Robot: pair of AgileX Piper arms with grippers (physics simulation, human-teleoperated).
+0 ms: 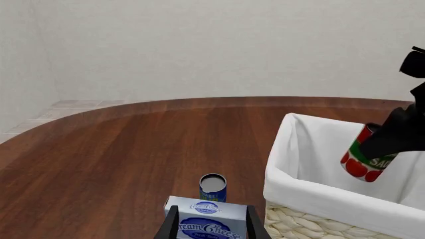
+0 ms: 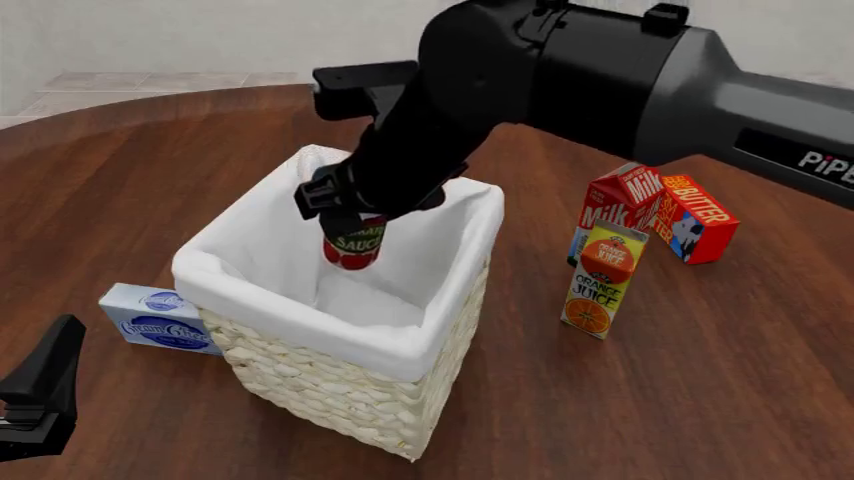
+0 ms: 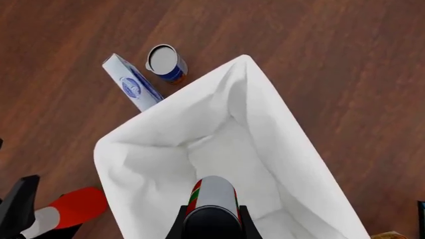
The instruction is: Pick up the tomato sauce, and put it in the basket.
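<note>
The tomato sauce (image 2: 354,245), a small red-labelled can with a green band, hangs in the opening of the basket (image 2: 350,392), with my right gripper (image 2: 358,212) shut on its top. In the left wrist view the tomato sauce (image 1: 364,160) is tilted, partly below the white cloth rim of the basket (image 1: 319,191), and the right gripper (image 1: 393,135) is above it. In the right wrist view the tomato sauce (image 3: 214,193) sits between the fingers of the right gripper (image 3: 212,220), over the lining of the basket (image 3: 285,134). My left gripper (image 2: 40,398) is open and empty at the near left.
A cream cheese box (image 2: 158,318) lies against the basket's left side, with a small blue can (image 1: 212,186) beyond it. An orange juice carton (image 2: 601,280), a milk carton (image 2: 617,200) and a butter box (image 2: 694,215) stand right of the basket.
</note>
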